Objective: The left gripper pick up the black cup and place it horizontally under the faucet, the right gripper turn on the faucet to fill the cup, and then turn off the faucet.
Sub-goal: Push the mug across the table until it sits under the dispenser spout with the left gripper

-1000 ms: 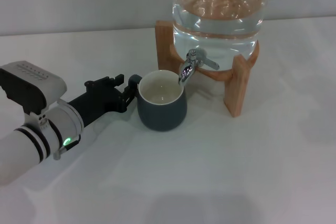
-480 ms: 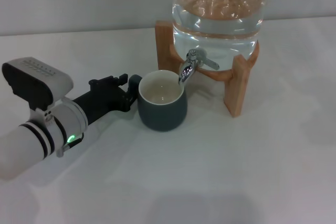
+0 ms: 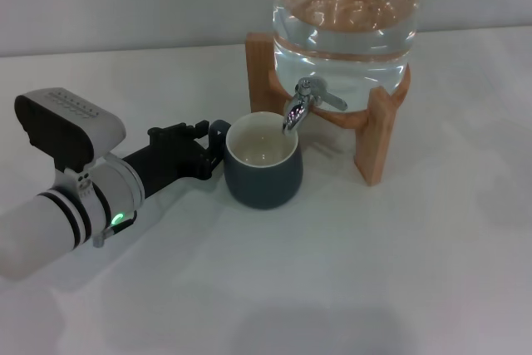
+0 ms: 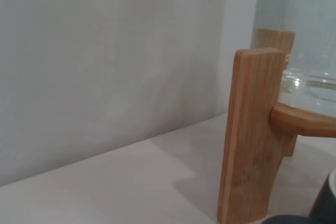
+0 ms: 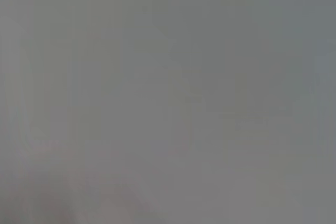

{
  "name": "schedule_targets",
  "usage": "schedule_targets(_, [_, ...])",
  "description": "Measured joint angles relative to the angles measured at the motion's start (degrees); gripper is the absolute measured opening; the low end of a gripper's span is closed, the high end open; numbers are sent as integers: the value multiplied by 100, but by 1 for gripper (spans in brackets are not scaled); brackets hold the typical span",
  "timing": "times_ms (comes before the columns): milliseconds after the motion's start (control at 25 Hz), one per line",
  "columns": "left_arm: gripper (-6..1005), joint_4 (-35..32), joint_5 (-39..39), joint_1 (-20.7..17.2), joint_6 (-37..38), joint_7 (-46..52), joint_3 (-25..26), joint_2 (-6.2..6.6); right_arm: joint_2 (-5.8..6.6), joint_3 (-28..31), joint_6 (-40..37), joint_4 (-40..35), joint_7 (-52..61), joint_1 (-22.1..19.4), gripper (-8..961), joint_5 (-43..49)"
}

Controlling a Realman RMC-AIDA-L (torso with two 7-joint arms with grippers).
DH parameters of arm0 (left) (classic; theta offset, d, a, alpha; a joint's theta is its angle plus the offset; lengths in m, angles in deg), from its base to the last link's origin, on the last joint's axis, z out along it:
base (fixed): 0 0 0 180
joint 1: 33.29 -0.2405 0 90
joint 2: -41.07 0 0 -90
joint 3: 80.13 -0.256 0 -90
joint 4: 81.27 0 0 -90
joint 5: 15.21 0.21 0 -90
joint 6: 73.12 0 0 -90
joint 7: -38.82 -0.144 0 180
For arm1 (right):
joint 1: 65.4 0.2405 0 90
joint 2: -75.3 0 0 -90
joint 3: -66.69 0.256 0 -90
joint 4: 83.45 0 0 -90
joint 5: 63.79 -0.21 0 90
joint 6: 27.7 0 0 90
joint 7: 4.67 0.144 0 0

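A plain white table (image 3: 349,272) runs back to a pale wall, and on it stands a wooden stand (image 3: 378,135) carrying a large clear glass jar (image 3: 345,18) of water. My left gripper (image 3: 206,149) lies low over the table at the left, its black fingers closed on the small loop handle of the black cup (image 3: 262,164). The cup sits upright on the table with its cream inside showing, its rim just below the spout of the faucet (image 3: 303,104). I judge the first part close to done: the cup is lifted from wherever it began and brought beneath the spout, though I have not let go of it. No water shows in the cup, and the flat lever looks untouched, so filling has not begun. My right gripper is not in sight in the head view, and its own wrist view shows only blank grey. Opening the faucet, filling the cup and closing the faucet all remain.
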Motion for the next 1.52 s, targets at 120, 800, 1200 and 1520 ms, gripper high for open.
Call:
schedule_targets(120, [450, -18, 0, 2, 0, 0, 6, -4, 19, 0, -3, 43, 0, 22, 840, 0])
schedule_targets(800, [470, -35, 9, 69, 128, -42, 1, -6, 9, 10, -5, 53, -9, 48, 840, -1])
schedule_targets(1200, [469, -34, 31, 82, 75, -45, 1, -8, -3, 9, -5, 62, -9, 49, 840, -7])
schedule_targets(1520, [469, 3, 49, 105, -230, -47, -1, -25, -3, 9, -9, 62, -15, 51, 840, -9])
